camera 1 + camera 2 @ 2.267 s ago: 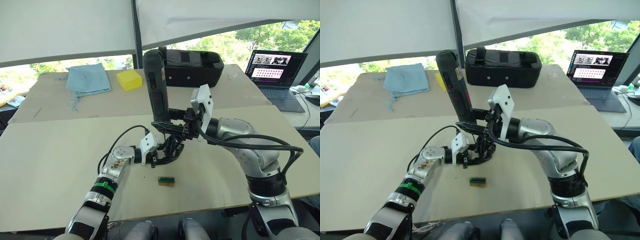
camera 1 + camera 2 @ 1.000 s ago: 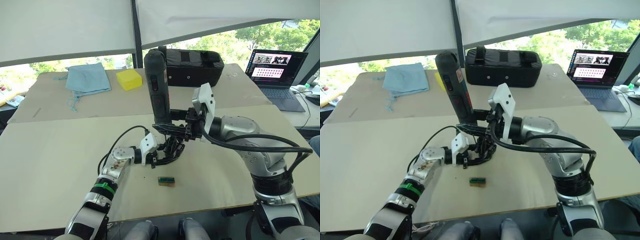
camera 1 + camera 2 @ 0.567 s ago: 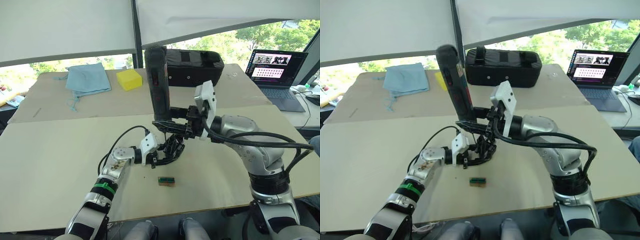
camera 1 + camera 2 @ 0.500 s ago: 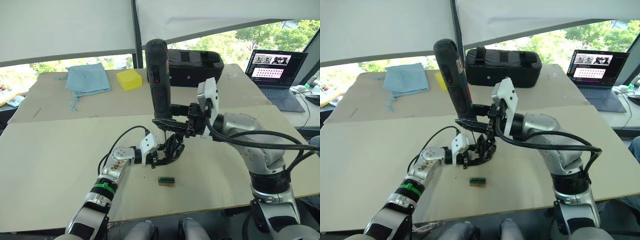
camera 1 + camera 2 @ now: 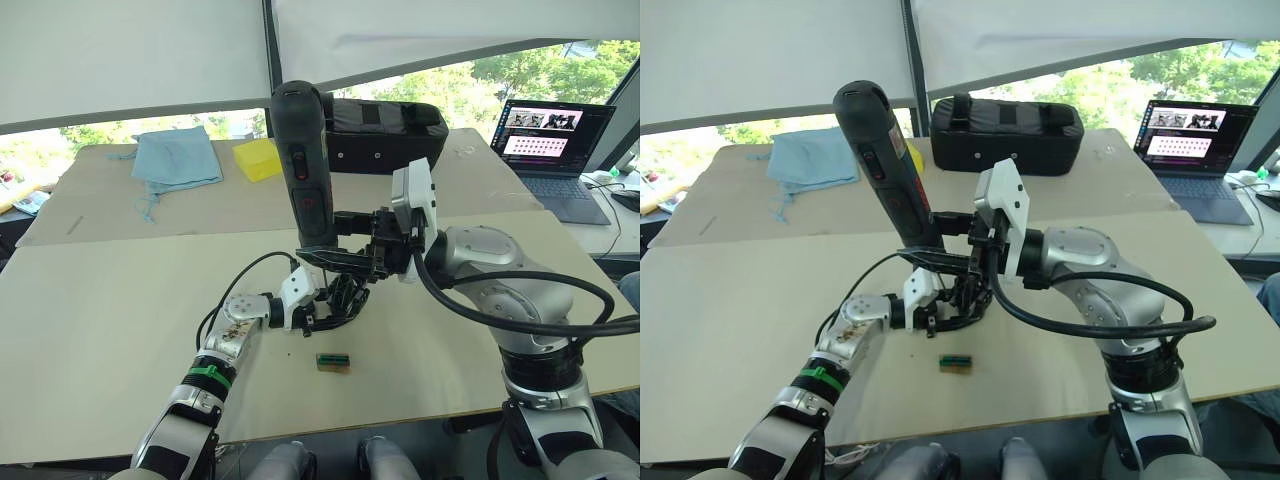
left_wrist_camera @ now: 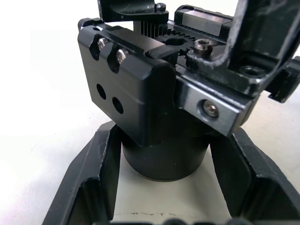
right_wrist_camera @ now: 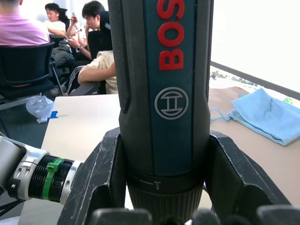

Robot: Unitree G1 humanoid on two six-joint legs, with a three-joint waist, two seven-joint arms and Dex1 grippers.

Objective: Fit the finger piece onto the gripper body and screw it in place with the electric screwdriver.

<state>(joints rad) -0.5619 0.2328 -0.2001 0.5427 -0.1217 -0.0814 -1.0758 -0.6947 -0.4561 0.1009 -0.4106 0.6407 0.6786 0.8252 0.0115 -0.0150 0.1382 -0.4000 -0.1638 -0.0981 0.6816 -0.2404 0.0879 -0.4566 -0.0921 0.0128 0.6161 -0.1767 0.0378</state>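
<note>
Over tan table (image 5: pixel 100 330), R fingers (image 5: pixel 345 255) clamp electric screwdriver (image 5: pixel 302 165) upright; L fingers (image 5: pixel 335 305) grip gripper body (image 6: pixel 159 93).

The electric screwdriver (image 7: pixel 161 93) carried red capital letters reading "BOS" running along its blue-grey side panel, the word cut off at the picture's edge. Just beneath the letters stood a round emblem, a circle enclosing an H-like armature mark. The laptop (image 5: pixel 548 150) at the desk's far right corner showed a lit screen, but its writing was too small to read.
</note>
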